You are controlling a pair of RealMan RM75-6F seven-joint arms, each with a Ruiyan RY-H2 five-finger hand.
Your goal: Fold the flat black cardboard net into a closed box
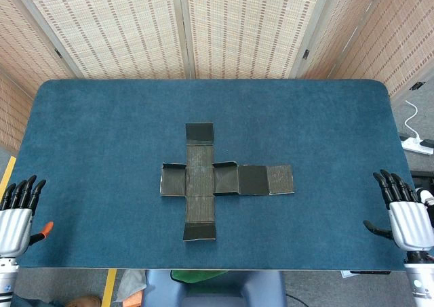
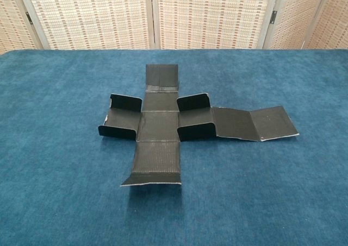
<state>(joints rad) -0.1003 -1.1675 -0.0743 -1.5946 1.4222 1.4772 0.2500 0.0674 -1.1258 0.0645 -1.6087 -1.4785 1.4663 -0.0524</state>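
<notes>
The black cardboard net (image 1: 200,179) lies spread out in a cross shape at the middle of the blue table; in the chest view the net (image 2: 160,126) has small side flaps standing up beside its centre panel and a long arm reaching right. My left hand (image 1: 16,215) hovers at the table's front left edge, fingers apart, holding nothing. My right hand (image 1: 407,215) is at the front right edge, also with fingers spread and empty. Both hands are far from the net and appear only in the head view.
The blue felt table (image 1: 102,131) fills both views. Woven screens (image 1: 115,29) stand behind it. A white power strip (image 1: 417,144) lies on the floor off the right edge. A chair back (image 1: 203,287) is below the front edge.
</notes>
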